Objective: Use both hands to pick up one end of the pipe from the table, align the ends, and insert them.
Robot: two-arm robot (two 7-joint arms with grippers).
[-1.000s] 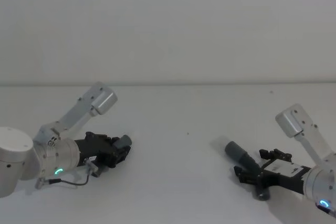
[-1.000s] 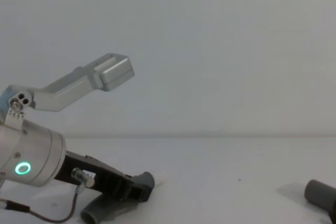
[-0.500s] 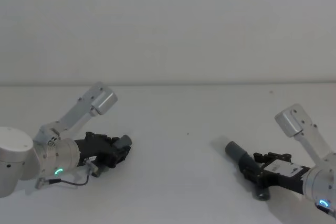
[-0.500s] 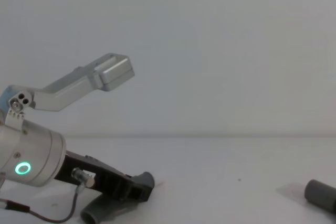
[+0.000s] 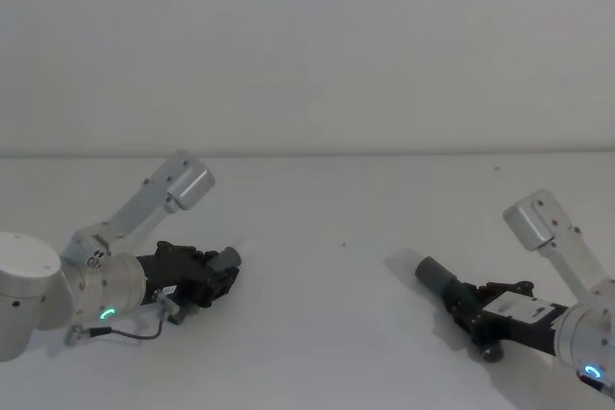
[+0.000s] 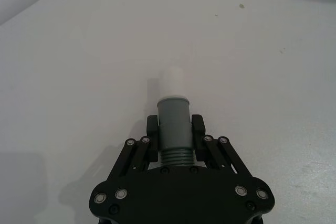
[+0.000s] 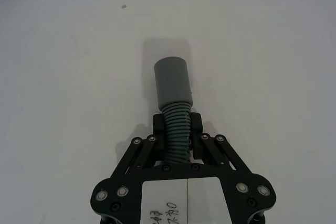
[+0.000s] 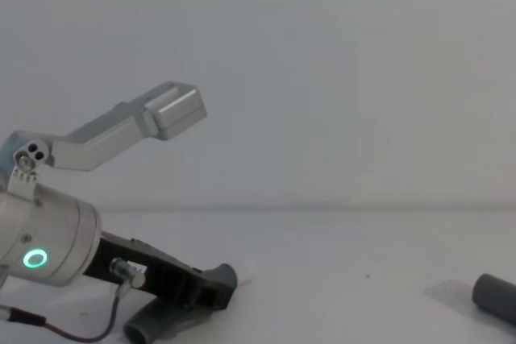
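Note:
The pipe lies in two separate short pieces on the white table (image 5: 327,333). My left gripper (image 5: 216,276) rests low on the table at the left and is shut on the pipe's end with the narrower white tip (image 6: 171,82). In the left wrist view the jaws press the grey cuff (image 6: 173,121) from both sides. At the right, my right gripper (image 5: 465,302) is shut on the ribbed hose (image 7: 177,129) just behind the plain socket cuff (image 7: 172,82). That cuff (image 5: 434,274) points toward the table's middle. The two ends are far apart.
A thin cable with a metal plug (image 5: 135,331) loops from the left wrist. A small dark speck (image 5: 343,244) marks the table between the arms. Open table surface lies between the two grippers, and a plain wall stands behind.
My right gripper's fingers have closed from wide open onto the hose behind the socket cuff. The left arm has not moved.

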